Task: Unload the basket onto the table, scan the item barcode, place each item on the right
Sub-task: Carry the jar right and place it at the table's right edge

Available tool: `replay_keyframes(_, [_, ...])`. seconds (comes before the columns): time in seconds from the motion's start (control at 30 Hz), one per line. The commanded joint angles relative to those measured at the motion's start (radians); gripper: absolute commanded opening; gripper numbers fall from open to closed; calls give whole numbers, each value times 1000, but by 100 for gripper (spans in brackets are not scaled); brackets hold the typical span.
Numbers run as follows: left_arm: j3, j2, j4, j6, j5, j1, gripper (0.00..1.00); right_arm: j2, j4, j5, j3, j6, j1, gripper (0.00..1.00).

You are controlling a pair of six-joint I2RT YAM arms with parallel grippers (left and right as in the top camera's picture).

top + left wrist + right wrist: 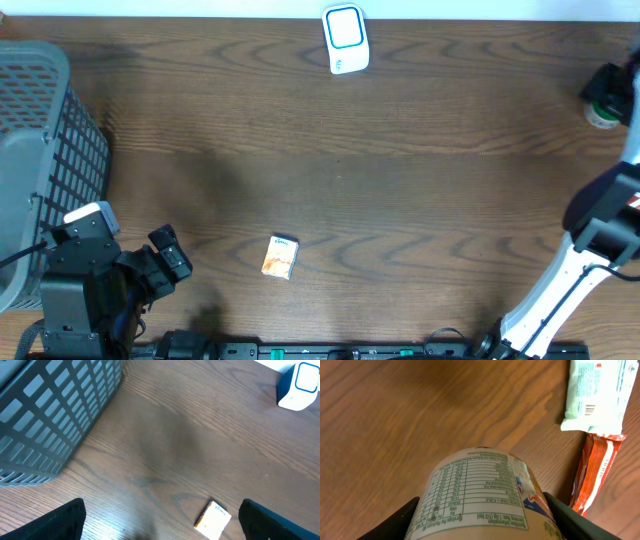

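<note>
Right fingers (402, 517) pinching tub (480, 485) by its sides, nutrition panel toward wrist camera. Tub at far right of bench (400, 150), well apart from scanner (346, 38) standing at far edge, centre. Lifted or resting: cannot tell. Mint-green packet (597, 392) and orange-red packet (597, 472) flat on bench near tub, ends meeting. Left fingers (50, 522) spread wide, empty, at front-left. Small box (280, 256) flat on bench near them. Grey basket (40, 150) at left edge, beside left arm.
</note>
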Motion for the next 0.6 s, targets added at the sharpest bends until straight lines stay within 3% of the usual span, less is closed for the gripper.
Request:
replay_keyframes(0.0, [-2, 1, -3, 13, -3, 5, 98, 58, 7, -113, 4, 25, -25, 54])
replay_keyframes(0.4, [-2, 1, -3, 13, -3, 5, 98, 250, 8, -108, 4, 24, -76, 55])
replay_keyframes(0.5, [-2, 1, -3, 13, -3, 5, 98, 246, 0, -71, 5, 24, -82, 90])
replay_keyframes(0.57, [-2, 1, -3, 13, -3, 5, 98, 224, -13, -51, 8, 24, -90, 99])
